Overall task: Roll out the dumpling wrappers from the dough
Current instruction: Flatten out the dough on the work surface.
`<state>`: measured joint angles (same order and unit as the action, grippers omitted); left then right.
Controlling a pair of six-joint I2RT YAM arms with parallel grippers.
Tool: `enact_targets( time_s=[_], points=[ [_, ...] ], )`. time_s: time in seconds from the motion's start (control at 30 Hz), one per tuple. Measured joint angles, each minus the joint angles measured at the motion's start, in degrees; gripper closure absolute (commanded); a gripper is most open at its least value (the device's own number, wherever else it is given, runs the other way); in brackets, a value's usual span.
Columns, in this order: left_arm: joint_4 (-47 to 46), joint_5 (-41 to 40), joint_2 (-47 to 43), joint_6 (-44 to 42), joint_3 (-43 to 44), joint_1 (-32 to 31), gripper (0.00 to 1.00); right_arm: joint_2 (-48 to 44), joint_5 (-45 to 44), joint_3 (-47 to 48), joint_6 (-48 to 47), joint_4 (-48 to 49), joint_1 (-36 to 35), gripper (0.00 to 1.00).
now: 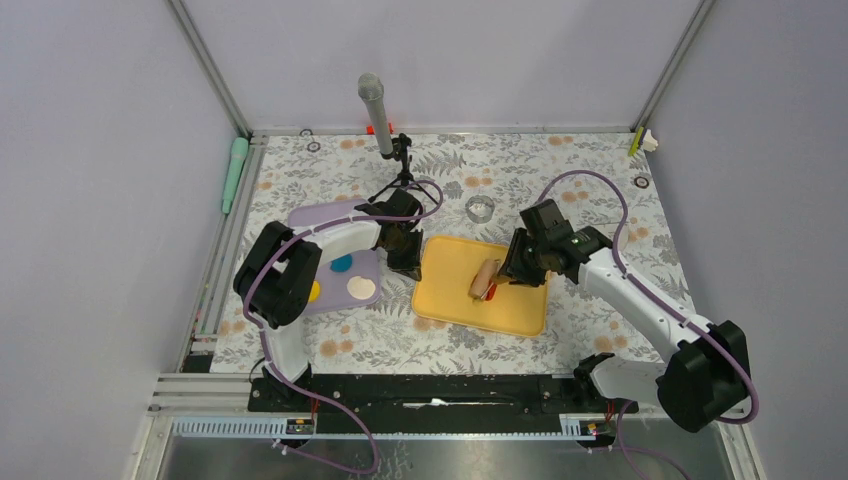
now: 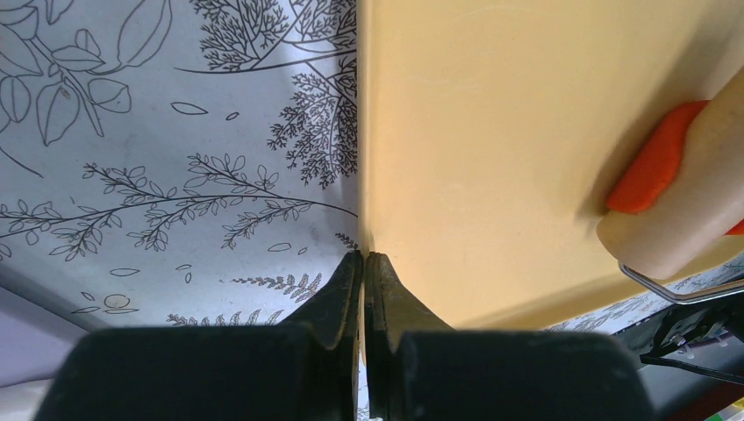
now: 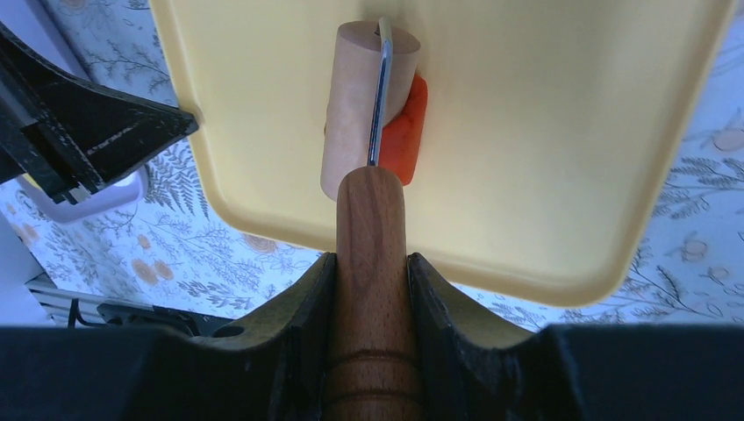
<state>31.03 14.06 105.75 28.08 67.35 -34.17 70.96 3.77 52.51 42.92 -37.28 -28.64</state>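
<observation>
left arm: elbow bent at the near left, forearm reaching right over the lilac tray (image 1: pixel 312 215), wrist turned down.
left gripper (image 2: pixel 363 259): fingers pinching the left rim of the yellow tray (image 1: pixel 520 315).
right arm: stretched from the near right towards the centre, wrist low over the yellow tray's right half.
right gripper (image 3: pixel 372 263): fingers clamped on the wooden handle of the roller (image 3: pixel 355 96).
roller: one, its drum lying on the yellow tray.
red dough piece (image 3: pixel 408 132): one in view, on the yellow tray, partly under the drum and showing along its side.
trays: two, lilac on the left, yellow on the right.
other discs: three on the lilac tray: blue disc (image 1: pixel 342 263), yellow disc (image 1: pixel 314 291), cream disc (image 1: pixel 361 289).
metal ring (image 1: pixel 481 209): one, just beyond the yellow tray.
microphone (image 1: pixel 374 105): one, on a stand at the far side.
</observation>
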Motion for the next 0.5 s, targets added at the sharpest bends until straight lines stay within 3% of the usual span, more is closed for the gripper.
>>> enact_targets(
  time_s=[0.5],
  points=[
    [0.0, 0.0, 0.0, 0.0, 0.0, 0.0, 1.00, -3.4, -1.6, 0.0, -0.6, -6.6, 2.1, 1.00]
  ],
)
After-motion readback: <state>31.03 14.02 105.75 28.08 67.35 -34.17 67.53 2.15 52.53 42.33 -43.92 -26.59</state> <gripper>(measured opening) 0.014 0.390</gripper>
